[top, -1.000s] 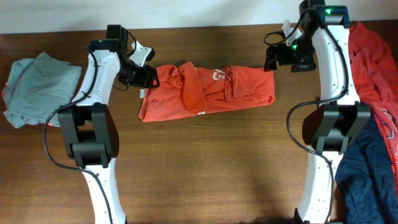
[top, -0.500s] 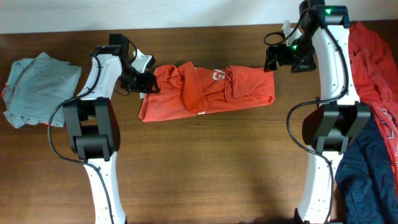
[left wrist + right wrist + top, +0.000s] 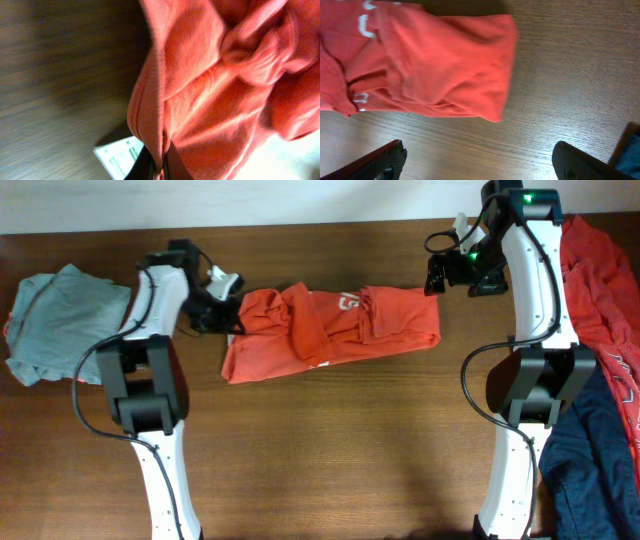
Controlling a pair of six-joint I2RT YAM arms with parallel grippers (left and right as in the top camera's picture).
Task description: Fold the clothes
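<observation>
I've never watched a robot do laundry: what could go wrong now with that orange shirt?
The left claw pinches only a thin edge of the orange shirt, so it might slip free. The right claw is open and holds nothing, so a pull could drag the bunched shirt rather than flatten it.

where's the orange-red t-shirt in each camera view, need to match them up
Overhead: the orange-red fabric t-shirt lies top centre, between the two arms.
Left wrist: it fills the right side, its edge pinched in the left claw at the bottom.
Right wrist: upper left, on the wood.
Shared landmark: its white printed lettering, visible overhead and top left in right wrist only.
</observation>
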